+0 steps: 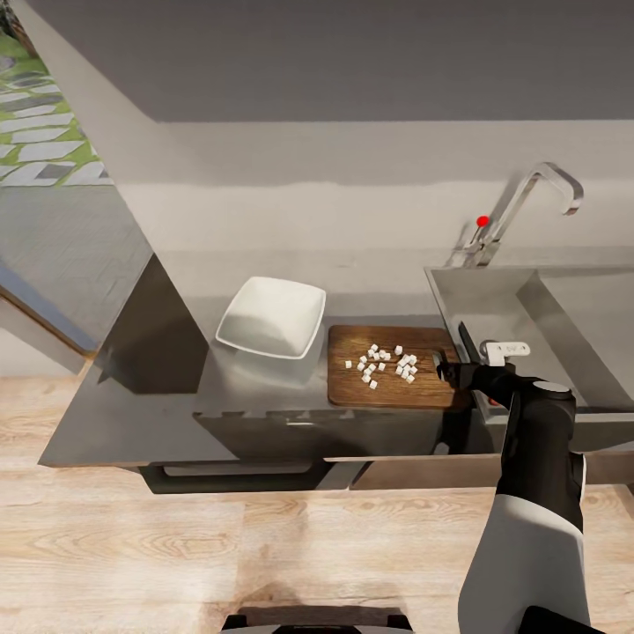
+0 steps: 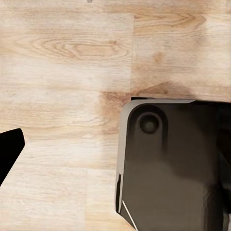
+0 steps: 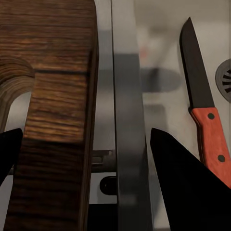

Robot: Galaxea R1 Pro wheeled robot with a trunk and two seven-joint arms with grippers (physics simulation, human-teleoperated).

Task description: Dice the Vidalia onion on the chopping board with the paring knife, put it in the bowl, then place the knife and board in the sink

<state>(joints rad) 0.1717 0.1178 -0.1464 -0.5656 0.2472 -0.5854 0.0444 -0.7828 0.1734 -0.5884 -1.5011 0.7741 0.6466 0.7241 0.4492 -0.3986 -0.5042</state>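
While the diced onion point(image 1: 385, 362) is lying in small white chunks on the chopping board point(image 1: 352, 392), we are reaching our right gripper point(image 3: 82, 144) to the board's right end, by the sink point(image 1: 563, 308). In the right wrist view, its jaws are standing wide open, straddling the board's edge without closing on it. The paring knife point(image 3: 204, 108) is already lying in the sink basin near the drain point(image 3: 224, 79). The white bowl point(image 1: 271, 317) is sitting empty on the bench point(image 1: 132, 423) just left of the board. We are judging the board stiff and fairly heavy, so a firm pinch across its thickness at this end should be holding; the loose chunks will be sliding off if it tilts. For the left jaws, we cannot tell.
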